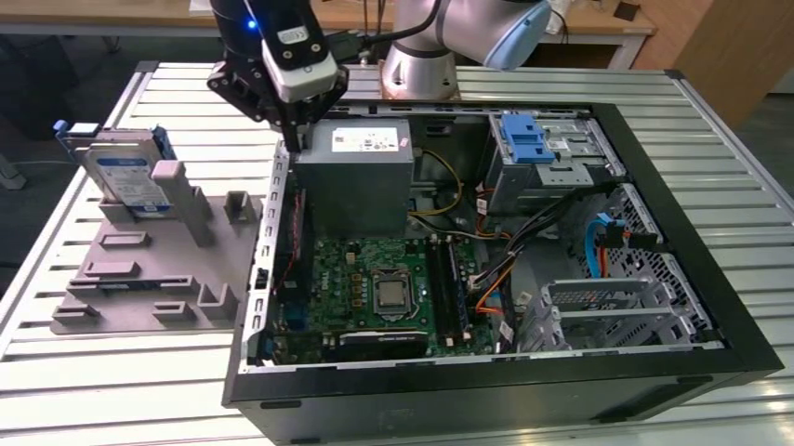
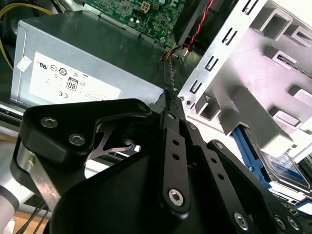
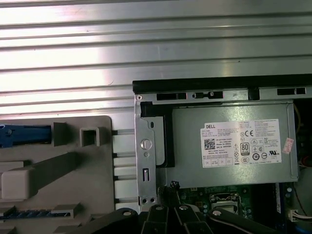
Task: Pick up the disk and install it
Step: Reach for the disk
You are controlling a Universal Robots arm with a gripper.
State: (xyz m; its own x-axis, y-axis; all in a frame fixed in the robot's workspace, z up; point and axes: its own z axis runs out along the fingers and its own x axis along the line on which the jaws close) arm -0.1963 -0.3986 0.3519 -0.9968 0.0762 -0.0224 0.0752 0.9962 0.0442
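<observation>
Over case (image 1: pixel 694 372) edge beside power supply (image 1: pixel 360 177), fingers (image 1: pixel 293 130) pressed together, empty; disk (image 1: pixel 125 172) half hidden in fixture (image 1: pixel 149 269).

You're working in a robotics lab or electronics workshop. The slatted metal counter (image 1: pixel 707 111) carries an opened desktop computer case (image 1: pixel 496 390), with its power supply (image 1: pixel 360 177) just beside the fingers (image 1: pixel 294 135) and its motherboard (image 1: pixel 372 279) bare nearby. A grey fixture plate (image 1: pixel 149 269) lies on their other side, and wooden desks (image 1: pixel 589 20) stand well beyond.
</observation>
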